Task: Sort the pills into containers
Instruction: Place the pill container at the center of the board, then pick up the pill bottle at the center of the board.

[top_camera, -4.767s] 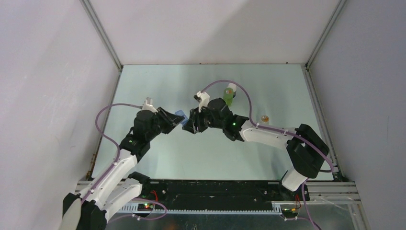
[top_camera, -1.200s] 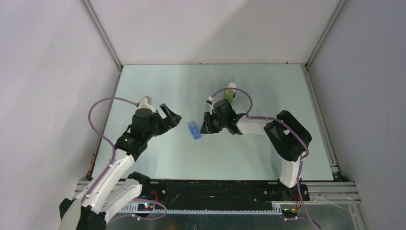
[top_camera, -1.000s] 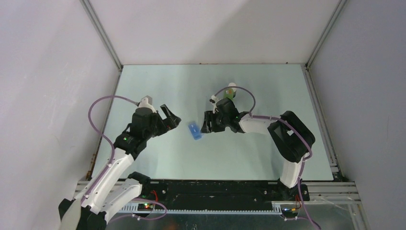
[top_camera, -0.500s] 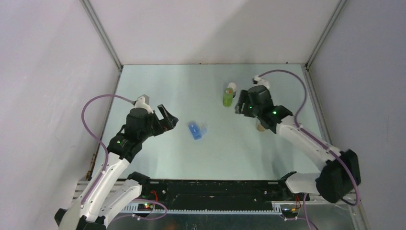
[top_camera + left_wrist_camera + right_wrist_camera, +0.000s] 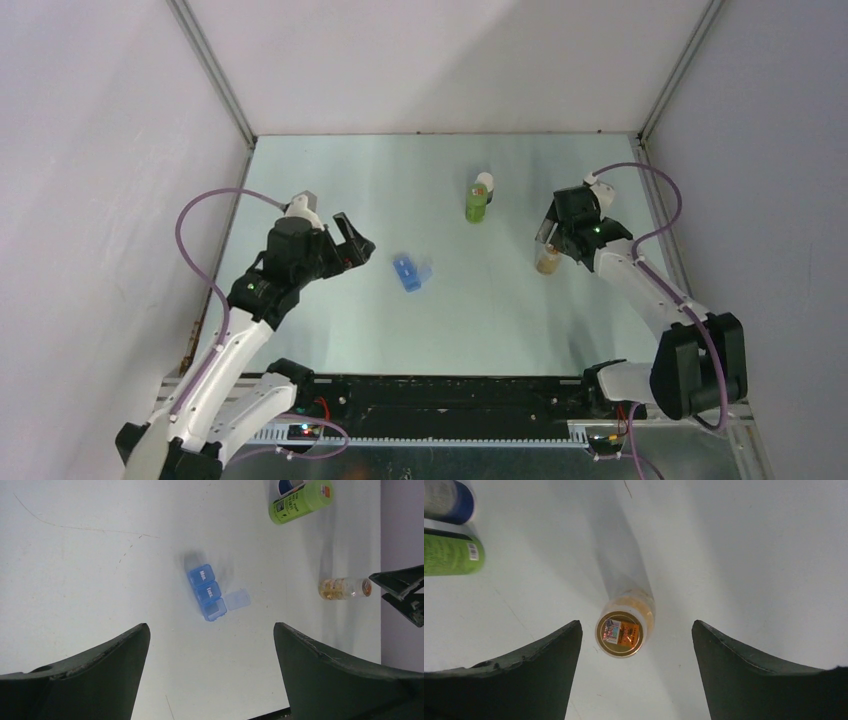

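A blue pill organizer (image 5: 408, 272) lies on the table with one end lid flipped open; it also shows in the left wrist view (image 5: 207, 592). My left gripper (image 5: 353, 243) hovers to its left, open and empty (image 5: 211, 630). A small clear bottle of golden pills (image 5: 547, 262) stands upright at the right. My right gripper (image 5: 551, 238) hangs open just above it. From that wrist the bottle's gold cap (image 5: 620, 632) sits at the fingertips' level, nearer the left finger, with the right gripper (image 5: 636, 626) touching nothing.
A green bottle (image 5: 476, 205) lies at the back centre with a white-and-blue bottle (image 5: 485, 182) beside it; both show at the right wrist view's left edge, green bottle (image 5: 451, 555) and white-and-blue bottle (image 5: 446, 500). Grey enclosure walls stand on three sides.
My right arm swung away from the organizer to the right and now hangs over the golden pill bottle, its jaws wider. The left arm barely moved.
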`<move>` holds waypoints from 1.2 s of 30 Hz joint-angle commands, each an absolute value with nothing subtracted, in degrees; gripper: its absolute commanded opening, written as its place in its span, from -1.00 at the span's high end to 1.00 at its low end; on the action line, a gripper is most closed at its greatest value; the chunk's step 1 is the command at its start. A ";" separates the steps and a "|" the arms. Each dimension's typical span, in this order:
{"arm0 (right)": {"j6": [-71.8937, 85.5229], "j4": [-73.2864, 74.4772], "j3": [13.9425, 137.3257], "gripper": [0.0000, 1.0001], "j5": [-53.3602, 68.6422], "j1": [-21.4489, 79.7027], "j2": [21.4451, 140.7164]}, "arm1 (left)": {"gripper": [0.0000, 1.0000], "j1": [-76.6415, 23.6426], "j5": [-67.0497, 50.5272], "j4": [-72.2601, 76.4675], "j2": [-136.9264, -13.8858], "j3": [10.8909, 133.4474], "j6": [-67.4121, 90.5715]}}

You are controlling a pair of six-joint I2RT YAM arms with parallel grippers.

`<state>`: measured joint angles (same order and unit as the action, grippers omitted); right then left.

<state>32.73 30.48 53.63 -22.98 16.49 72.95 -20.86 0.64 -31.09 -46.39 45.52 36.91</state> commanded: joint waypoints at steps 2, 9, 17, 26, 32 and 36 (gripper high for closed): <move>31.54 29.46 53.68 -0.65 -21.89 16.26 76.08 | -0.99 -20.83 -1.53 -30.11 -47.23 48.07 35.30; 32.14 30.03 54.69 -0.38 -19.76 16.57 79.17 | -0.99 -20.83 -0.51 -30.85 -48.23 50.54 34.27; 33.42 35.84 58.43 0.17 -18.96 17.16 81.12 | -0.99 -20.83 1.23 -28.21 -48.22 50.86 31.85; 29.70 39.61 61.93 0.46 -15.79 18.46 74.82 | -0.99 -20.89 -1.41 -22.70 -51.88 53.01 28.66; 26.88 40.18 63.07 0.44 -1.79 21.08 67.29 | -0.99 -24.42 -10.28 -8.35 -54.69 51.08 25.24; 25.70 40.44 63.92 0.42 9.17 21.67 63.17 | -0.99 -27.71 -20.18 2.36 -60.29 52.81 22.66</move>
